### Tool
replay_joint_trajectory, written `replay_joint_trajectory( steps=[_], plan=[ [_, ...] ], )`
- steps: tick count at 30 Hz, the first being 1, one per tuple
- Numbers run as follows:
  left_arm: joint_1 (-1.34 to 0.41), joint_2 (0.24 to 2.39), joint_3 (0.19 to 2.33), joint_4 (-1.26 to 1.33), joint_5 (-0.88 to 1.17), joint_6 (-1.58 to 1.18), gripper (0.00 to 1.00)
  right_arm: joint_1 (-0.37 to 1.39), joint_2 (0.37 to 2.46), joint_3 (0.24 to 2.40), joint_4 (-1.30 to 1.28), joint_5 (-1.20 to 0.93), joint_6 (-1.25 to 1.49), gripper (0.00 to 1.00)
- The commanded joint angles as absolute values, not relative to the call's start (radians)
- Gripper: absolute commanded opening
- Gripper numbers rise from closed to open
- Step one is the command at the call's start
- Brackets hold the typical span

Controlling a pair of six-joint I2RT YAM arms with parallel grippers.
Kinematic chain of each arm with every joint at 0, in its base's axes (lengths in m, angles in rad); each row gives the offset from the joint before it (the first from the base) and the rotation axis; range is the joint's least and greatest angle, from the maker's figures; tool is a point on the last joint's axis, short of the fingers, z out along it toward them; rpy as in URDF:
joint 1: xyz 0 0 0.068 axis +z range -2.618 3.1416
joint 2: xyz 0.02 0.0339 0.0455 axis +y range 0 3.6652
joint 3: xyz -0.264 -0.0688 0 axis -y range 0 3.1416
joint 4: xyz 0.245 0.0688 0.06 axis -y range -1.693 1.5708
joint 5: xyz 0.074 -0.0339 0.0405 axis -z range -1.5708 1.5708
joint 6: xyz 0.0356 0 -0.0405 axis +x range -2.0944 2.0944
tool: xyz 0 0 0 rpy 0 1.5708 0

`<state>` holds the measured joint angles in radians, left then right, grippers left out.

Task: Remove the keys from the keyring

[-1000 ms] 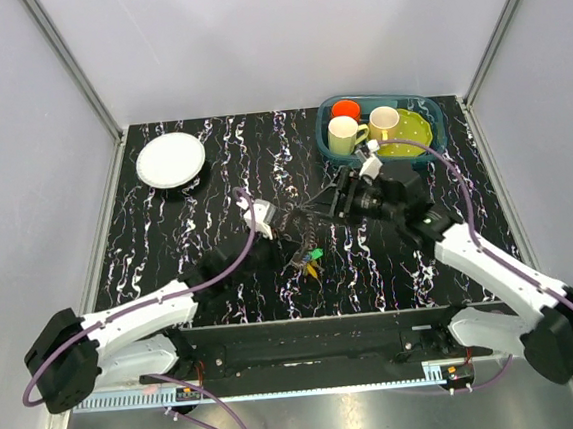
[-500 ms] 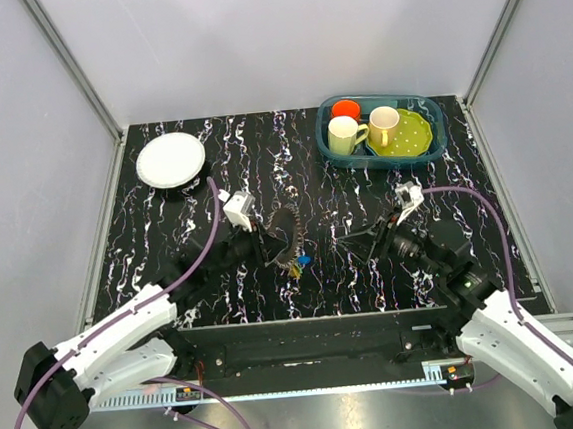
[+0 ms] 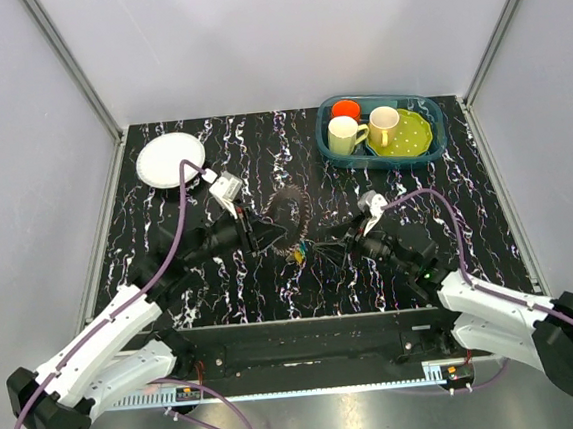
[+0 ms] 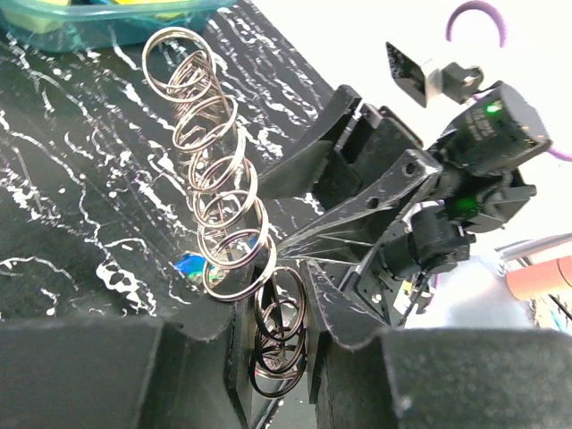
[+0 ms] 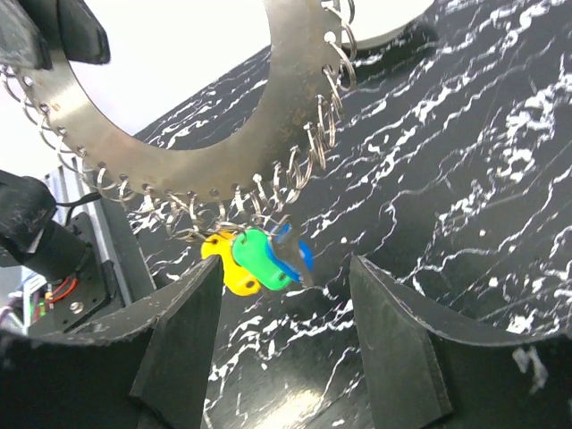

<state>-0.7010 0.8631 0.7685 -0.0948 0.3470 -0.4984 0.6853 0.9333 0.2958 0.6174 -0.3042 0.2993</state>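
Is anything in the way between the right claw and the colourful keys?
Nothing visible is. In the right wrist view the open right gripper points straight at the keys, with only air between them. The keys hang from the keyring, which the left gripper holds up.

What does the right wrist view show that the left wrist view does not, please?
Only the right wrist view clearly shows the flat band of the keyring and the yellow and green keys hanging below it. Only the left wrist view shows the teal bin and the right arm head-on. Both show the row of small rings and the black marbled table.
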Motion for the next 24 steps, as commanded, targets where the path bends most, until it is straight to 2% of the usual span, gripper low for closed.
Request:
replay_joint_trajectory(
  steps=[1, 6, 19, 24],
  plan=[
    [-0.673, 0.821, 0.831, 0.038, 0.497, -0.495, 0.0, 0.713, 1.011, 0.273, 0.957, -0.314, 0.125, 0.64],
    [-0.664, 0.813, 0.883, 0.045, 0.574, -0.497, 0.0, 0.745, 1.029, 0.258, 1.015, -0.292, 0.051, 0.64],
    [-0.664, 0.831, 0.939, 0.048, 0.577, -0.531, 0.0, 0.842, 1.101, 0.288, 1.063, -0.245, -0.081, 0.64],
    [-0.664, 0.831, 0.936, 0.044, 0.574, -0.534, 0.0, 0.888, 1.126, 0.276, 1.123, -0.135, -0.113, 0.62]
  ],
)
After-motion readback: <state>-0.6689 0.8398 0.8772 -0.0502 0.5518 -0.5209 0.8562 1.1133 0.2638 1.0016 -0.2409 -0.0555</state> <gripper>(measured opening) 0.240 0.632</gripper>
